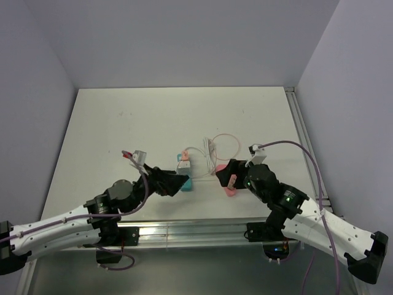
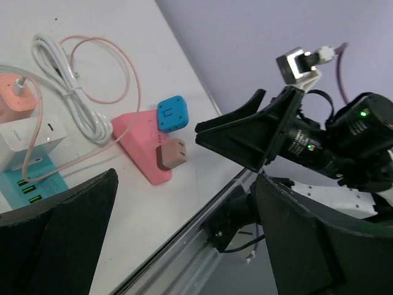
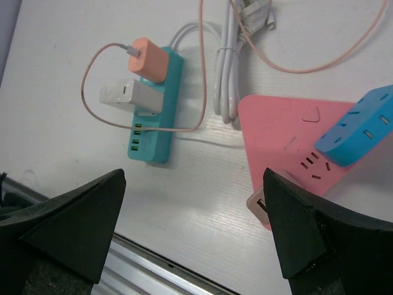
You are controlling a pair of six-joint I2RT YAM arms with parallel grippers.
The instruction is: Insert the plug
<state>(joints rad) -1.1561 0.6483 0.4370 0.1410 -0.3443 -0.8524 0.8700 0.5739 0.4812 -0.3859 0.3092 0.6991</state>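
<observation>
The left pincer (image 2: 184,243) and right pincer (image 3: 193,212) are held wide open, empty; markings on the teal power strip (image 3: 153,144) cannot be read.

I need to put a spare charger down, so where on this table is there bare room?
Bare: the far half of the table, beyond the pink cord, and the side left of the teal strip. Crowded: the near centre, where teal strip, white cable and pink strip sit close.
</observation>
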